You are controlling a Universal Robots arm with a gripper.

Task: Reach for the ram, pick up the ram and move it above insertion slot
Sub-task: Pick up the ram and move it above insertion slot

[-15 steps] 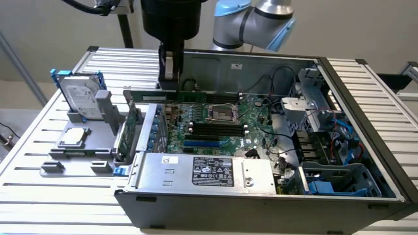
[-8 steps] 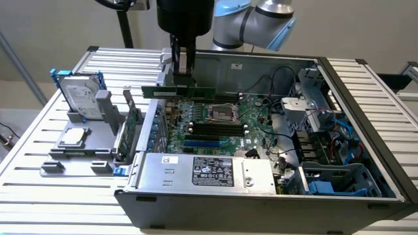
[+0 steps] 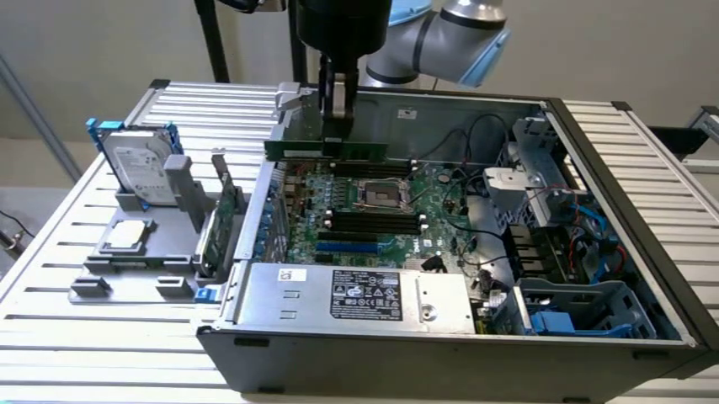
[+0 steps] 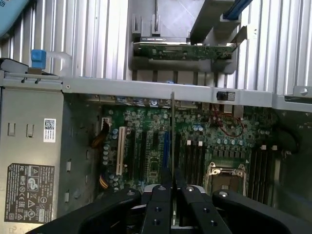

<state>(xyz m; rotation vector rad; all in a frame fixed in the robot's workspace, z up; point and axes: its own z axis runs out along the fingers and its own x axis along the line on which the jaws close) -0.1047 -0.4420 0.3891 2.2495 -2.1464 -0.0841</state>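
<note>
Open computer case (image 3: pixel 629 252) on slatted table (image 3: pixel 67 278), motherboard (image 3: pixel 371 210) exposed inside. One robot arm (image 3: pixel 450 38) overhead. One gripper (image 3: pixel 337 114), jaws nearly closed, pinching one ram (image 3: pixel 326 151) by top edge. Ram hangs above motherboard, clear of it, long axis level, running across the exterior view. Black memory slots (image 3: pixel 359 223) lie below and toward case front; four, perhaps. In wrist view, ram (image 4: pixel 172 131) appears edge-on between fingers (image 4: pixel 192 204). One hard drive (image 3: pixel 141 168) and one expansion card (image 3: pixel 231 210) stand outside case.
</note>
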